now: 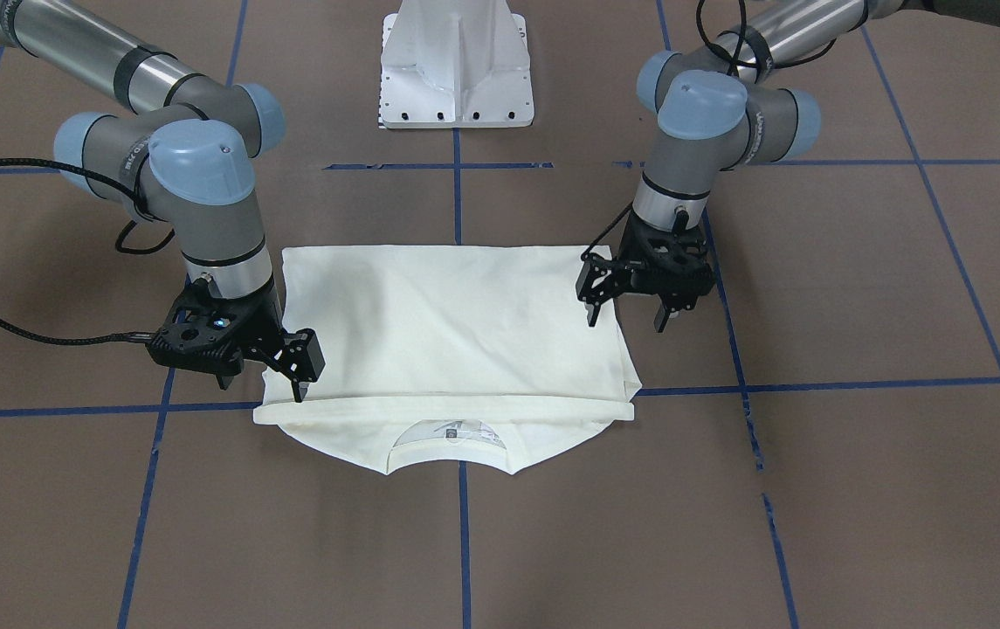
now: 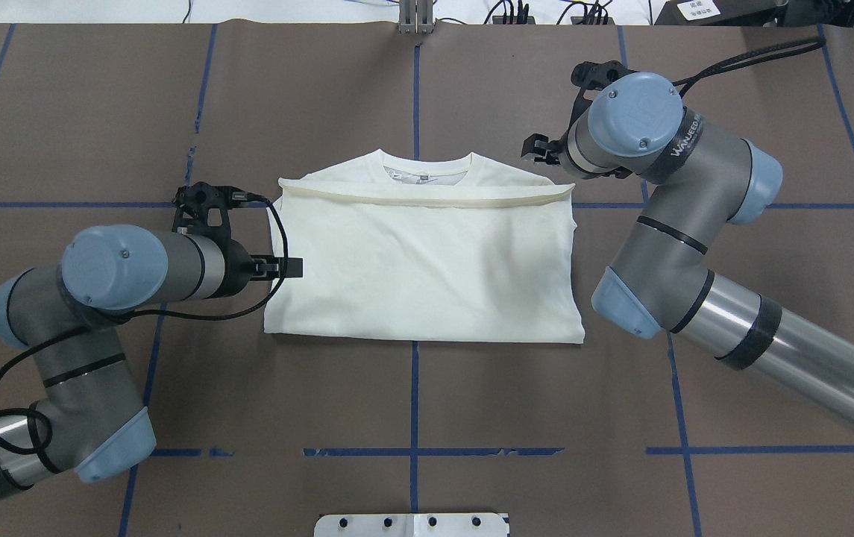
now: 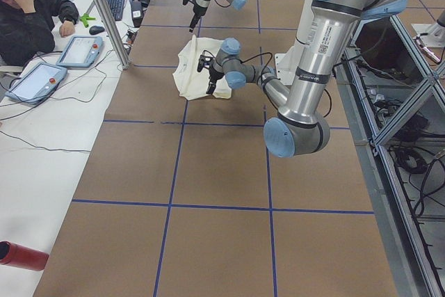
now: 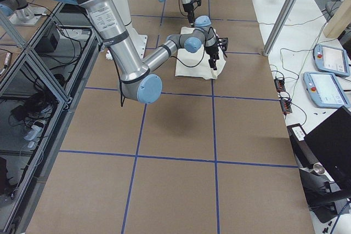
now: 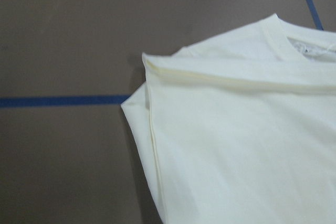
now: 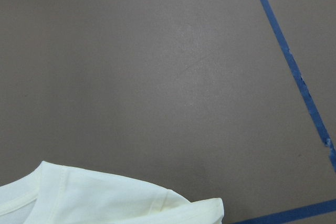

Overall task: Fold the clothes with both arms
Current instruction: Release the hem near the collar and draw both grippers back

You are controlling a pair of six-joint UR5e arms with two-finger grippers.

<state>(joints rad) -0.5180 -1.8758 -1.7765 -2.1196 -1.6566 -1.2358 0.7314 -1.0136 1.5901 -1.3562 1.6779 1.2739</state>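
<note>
One T-shirt (image 1: 456,323) lies flat on the table (image 1: 814,489), folded to a rectangle. Nearest the front camera, its collar (image 1: 447,441) shows beyond the doubled-over hem (image 1: 447,406). Behind that, the right gripper (image 1: 261,390) hangs at one side edge, jaws wide, holding nothing; farther back, the left gripper (image 1: 625,325) straddles the opposite edge, likewise wide and empty — moving, we judge, to pinch that side for the next fold while the right one waits.

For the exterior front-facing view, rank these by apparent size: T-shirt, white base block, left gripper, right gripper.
1. T-shirt
2. white base block
3. left gripper and right gripper: too alike to rank
</note>
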